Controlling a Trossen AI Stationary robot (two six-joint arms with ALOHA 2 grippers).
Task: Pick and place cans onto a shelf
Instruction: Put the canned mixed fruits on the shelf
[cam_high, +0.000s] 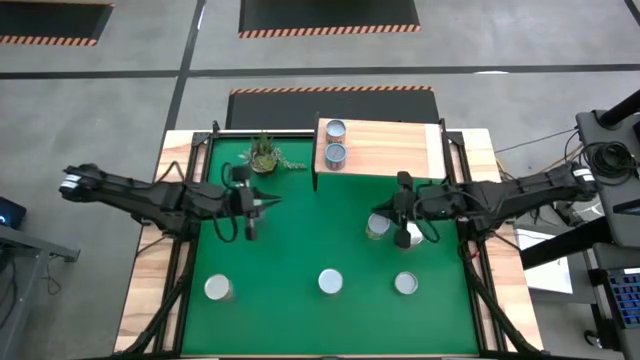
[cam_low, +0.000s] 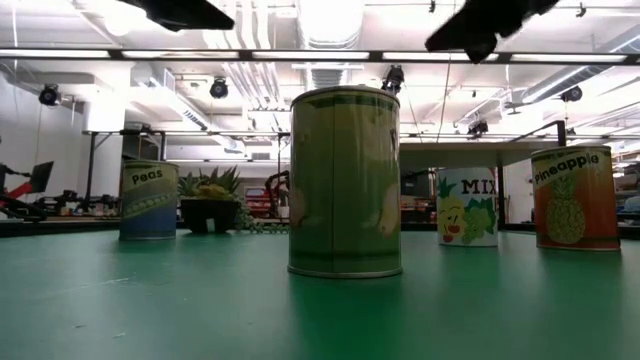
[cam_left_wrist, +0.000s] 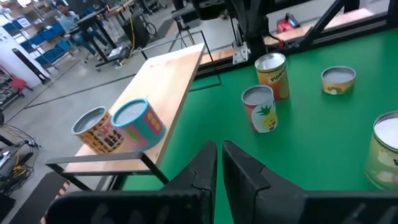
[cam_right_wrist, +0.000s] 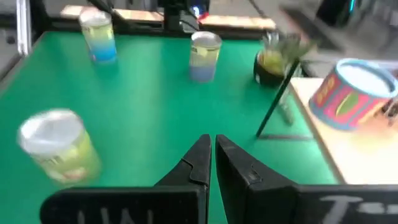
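Observation:
The light-wood shelf stands at the table's far edge with two cans upright on its left end. Several more cans stand upright on the green mat: three along the near side and two close together under my right arm. My left gripper is shut and empty above the mat at centre left, pointing right. My right gripper is shut and empty above the mat, right of centre, pointing left.
A small potted plant stands on the mat left of the shelf. The right wrist view shows another can beside the plant. The shelf's thin black legs stand at its corners. The wooden table rim surrounds the mat.

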